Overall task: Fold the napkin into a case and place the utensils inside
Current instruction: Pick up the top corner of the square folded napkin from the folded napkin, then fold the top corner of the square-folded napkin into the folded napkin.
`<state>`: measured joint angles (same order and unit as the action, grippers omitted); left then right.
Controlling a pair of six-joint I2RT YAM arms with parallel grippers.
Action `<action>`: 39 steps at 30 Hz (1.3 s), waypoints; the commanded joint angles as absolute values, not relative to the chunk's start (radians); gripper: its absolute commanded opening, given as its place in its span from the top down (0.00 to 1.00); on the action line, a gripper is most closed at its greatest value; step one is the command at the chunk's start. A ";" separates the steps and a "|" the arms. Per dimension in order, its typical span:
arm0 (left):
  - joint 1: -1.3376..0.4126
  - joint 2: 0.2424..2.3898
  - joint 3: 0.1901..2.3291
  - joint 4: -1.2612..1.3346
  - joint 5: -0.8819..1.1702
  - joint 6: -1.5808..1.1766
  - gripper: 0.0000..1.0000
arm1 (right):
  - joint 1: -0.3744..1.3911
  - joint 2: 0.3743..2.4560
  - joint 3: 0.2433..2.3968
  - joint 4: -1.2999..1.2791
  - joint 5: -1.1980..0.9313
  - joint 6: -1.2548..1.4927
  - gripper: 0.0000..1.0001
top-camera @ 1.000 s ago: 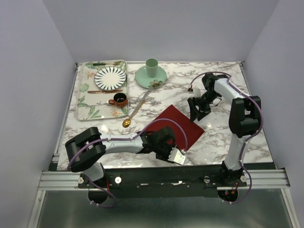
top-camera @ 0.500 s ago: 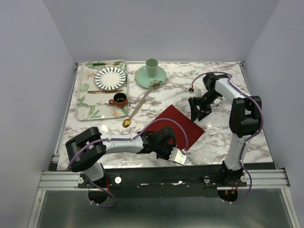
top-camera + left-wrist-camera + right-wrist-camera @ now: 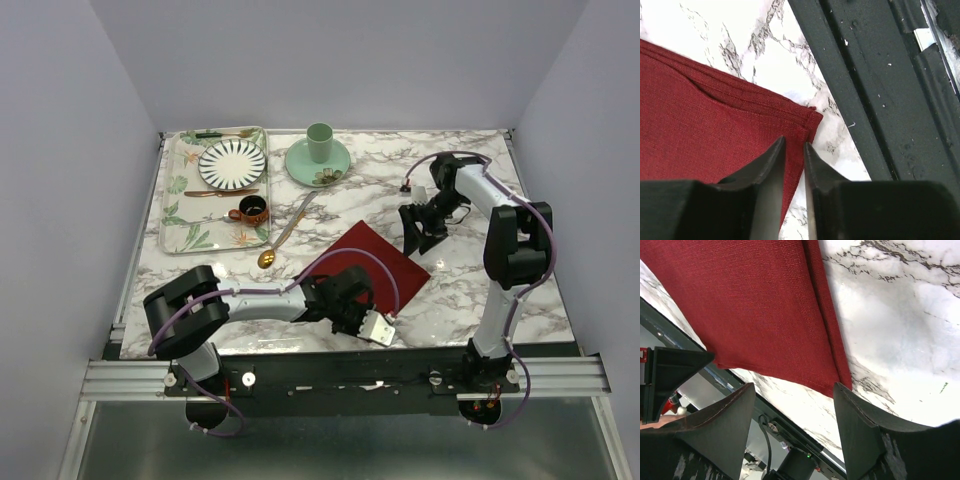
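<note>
Dark red napkin (image 3: 380, 250) flat on the marble table (image 3: 470, 200), near centre. Left gripper (image 3: 794, 144) at its near corner, jaws a slit apart. Right gripper (image 3: 793, 386) over its right corner, spread wide. Silver knife (image 3: 293, 222) and gold spoon (image 3: 266, 258) just left.

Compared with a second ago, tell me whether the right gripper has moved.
Yes: the right gripper has edged back and rightward, away from the dark red cloth napkin.

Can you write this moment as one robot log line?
left gripper: nearly closed at napkin corner, grip unclear | right gripper: open over another corner | spoon: on table
</note>
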<state>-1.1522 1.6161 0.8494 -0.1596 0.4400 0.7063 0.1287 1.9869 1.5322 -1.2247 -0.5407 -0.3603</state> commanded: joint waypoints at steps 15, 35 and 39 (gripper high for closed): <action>-1.082 1.595 0.971 -0.238 0.468 0.672 1.00 | 0.107 2.005 1.582 -1.267 -0.561 -0.377 0.28; -0.715 1.917 1.407 -0.328 0.522 0.540 1.00 | 0.075 2.040 1.632 -1.287 -0.572 -0.348 0.27; -0.678 1.973 1.485 -0.345 0.523 0.541 1.00 | 0.074 2.040 1.623 -1.285 -0.577 -0.344 0.27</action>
